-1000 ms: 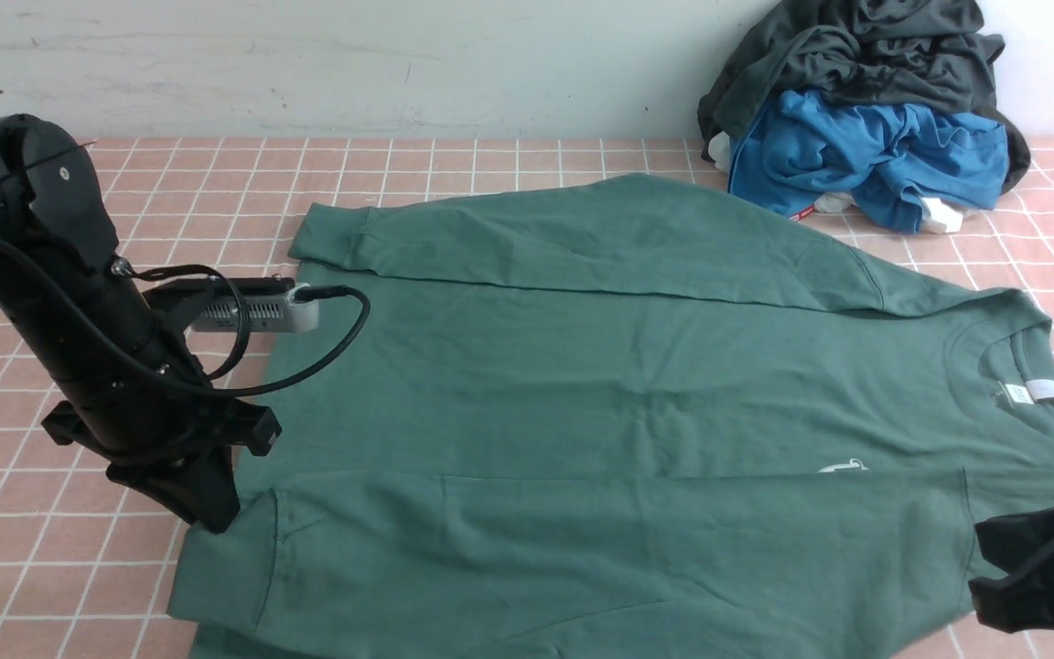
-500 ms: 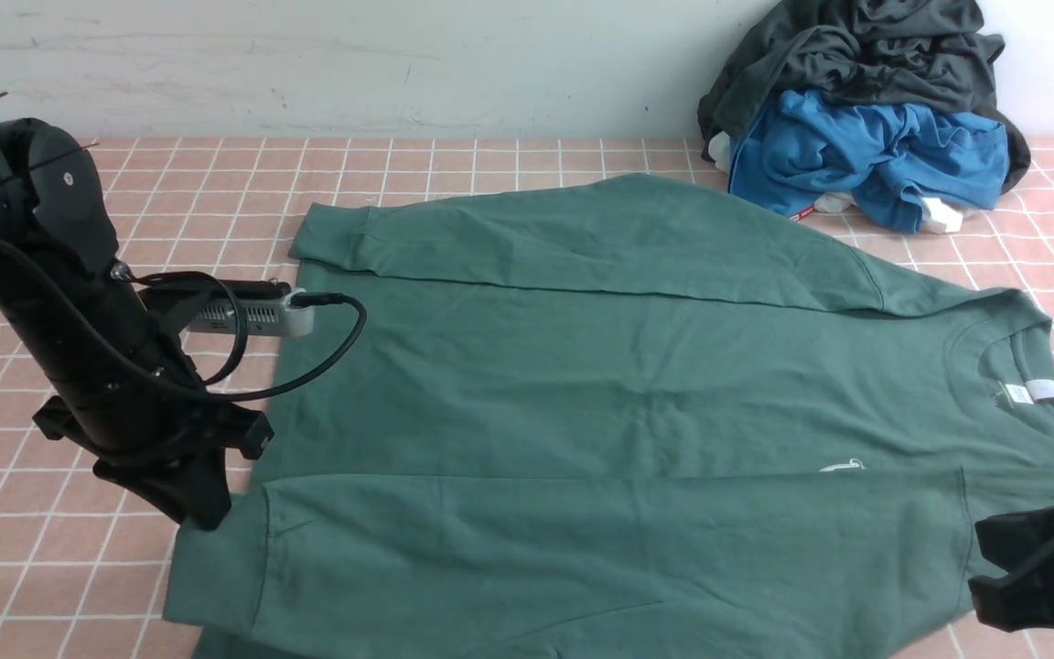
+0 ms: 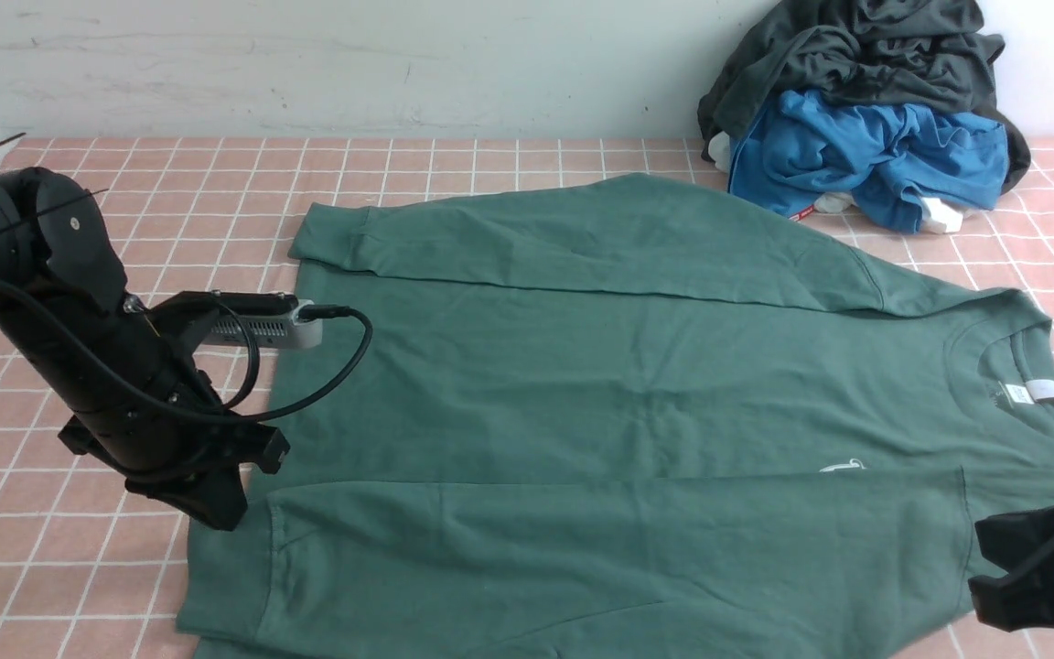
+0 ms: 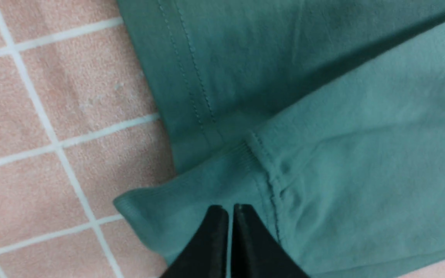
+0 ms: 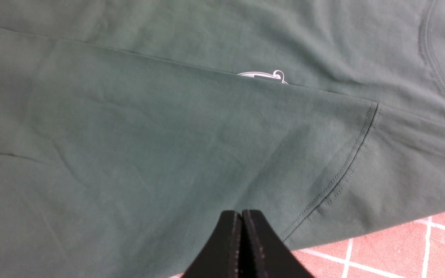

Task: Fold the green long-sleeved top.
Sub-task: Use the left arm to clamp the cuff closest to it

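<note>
- Front view: the top (image 3: pixel 637 384) lies flat on the table (image 3: pixel 51 567), hem to the left and neck to the right, with both sleeves folded in across the body.
- The left gripper (image 3: pixel 216 513) is down at the top's hem edge, right by the near sleeve's cuff. Bare tiles run off from that hem, so there's plenty of room on that side.
- Beyond the top's far sleeve a clear strip of tiles reaches the wall (image 3: pixel 307 64).
- Off the top's far shoulder it's tighter: a blue garment (image 3: pixel 856 146) sits near that edge, with a dark garment (image 3: pixel 856 46) heaped on it.
- The right gripper (image 3: pixel 994 572) sits over the top's near shoulder, partly cut off by the frame.
- Left wrist view: the left gripper (image 4: pixel 230 210) is clenched, jaws together, tips over the cuff (image 4: pixel 191 193). I can't tell whether any cloth is pinched.
- The cuff overlaps the stitched hem (image 4: pixel 184 77) and pokes out past it onto the tiles.
- Right wrist view: the right gripper (image 5: pixel 241 216) is clenched too, with nothing seen between the jaws. It's over the sleeve (image 5: pixel 168 146), near the shoulder seam (image 5: pixel 346 170).
- The sleeve's edge half covers the logo (image 5: pixel 263 76), and the collar (image 5: pixel 439 69) curves off at the corner.
- Tiles show just past the top's near edge.
</note>
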`<action>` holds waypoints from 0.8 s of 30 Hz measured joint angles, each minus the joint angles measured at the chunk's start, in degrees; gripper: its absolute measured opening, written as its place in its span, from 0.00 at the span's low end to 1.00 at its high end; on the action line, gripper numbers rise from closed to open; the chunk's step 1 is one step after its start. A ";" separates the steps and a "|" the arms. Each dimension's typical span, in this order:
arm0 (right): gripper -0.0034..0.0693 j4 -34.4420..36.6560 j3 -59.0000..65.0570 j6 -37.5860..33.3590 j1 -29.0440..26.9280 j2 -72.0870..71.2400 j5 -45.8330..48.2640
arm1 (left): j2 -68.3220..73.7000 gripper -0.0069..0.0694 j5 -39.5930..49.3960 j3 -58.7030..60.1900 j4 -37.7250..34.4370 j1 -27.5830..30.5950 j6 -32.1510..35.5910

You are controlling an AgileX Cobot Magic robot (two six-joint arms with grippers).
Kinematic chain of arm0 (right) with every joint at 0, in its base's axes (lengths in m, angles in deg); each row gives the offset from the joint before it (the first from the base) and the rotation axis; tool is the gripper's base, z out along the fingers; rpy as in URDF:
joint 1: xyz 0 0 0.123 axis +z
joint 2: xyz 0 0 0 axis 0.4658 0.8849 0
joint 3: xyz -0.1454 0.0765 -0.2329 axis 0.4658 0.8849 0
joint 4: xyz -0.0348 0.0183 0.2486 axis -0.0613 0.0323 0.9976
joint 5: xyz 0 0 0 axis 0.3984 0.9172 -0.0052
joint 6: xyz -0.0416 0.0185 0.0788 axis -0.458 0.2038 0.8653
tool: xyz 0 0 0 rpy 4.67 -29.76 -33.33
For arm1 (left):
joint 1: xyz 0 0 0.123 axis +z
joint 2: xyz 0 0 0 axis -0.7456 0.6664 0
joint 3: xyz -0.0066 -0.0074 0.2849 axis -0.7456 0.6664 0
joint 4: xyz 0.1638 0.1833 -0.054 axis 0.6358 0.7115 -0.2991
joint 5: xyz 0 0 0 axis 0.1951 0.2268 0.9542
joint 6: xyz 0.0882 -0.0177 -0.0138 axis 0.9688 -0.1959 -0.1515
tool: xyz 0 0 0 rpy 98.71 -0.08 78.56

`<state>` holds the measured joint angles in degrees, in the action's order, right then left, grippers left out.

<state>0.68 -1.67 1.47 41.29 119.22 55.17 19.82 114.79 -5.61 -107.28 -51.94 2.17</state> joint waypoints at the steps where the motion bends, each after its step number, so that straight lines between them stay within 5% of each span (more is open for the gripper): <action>1: 0.03 0.00 0.00 0.00 0.00 0.00 -0.01 | 0.00 0.09 -0.55 0.00 0.52 0.00 -0.49; 7: 0.03 0.00 0.00 0.00 0.00 0.00 -0.01 | 0.00 0.21 0.75 0.00 1.06 1.02 -0.80; 13: 0.03 0.20 0.00 0.00 0.00 0.00 -0.17 | 1.26 0.54 -1.14 0.05 0.45 2.46 -0.54; 16: 0.03 0.83 0.00 0.00 0.00 0.00 -0.17 | 3.38 0.60 -2.62 0.05 0.16 2.46 -1.97; 20: 0.03 1.08 0.00 0.00 0.00 0.00 -0.17 | 6.34 0.55 -3.91 0.05 0.05 2.46 -3.48; 24: 0.03 1.31 0.00 0.00 0.00 0.00 -0.17 | 6.01 0.27 -4.02 0.05 -0.19 1.50 -2.96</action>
<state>2.00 -1.67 1.47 41.29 119.22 55.00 25.83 110.76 -5.55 -107.48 -50.44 -0.79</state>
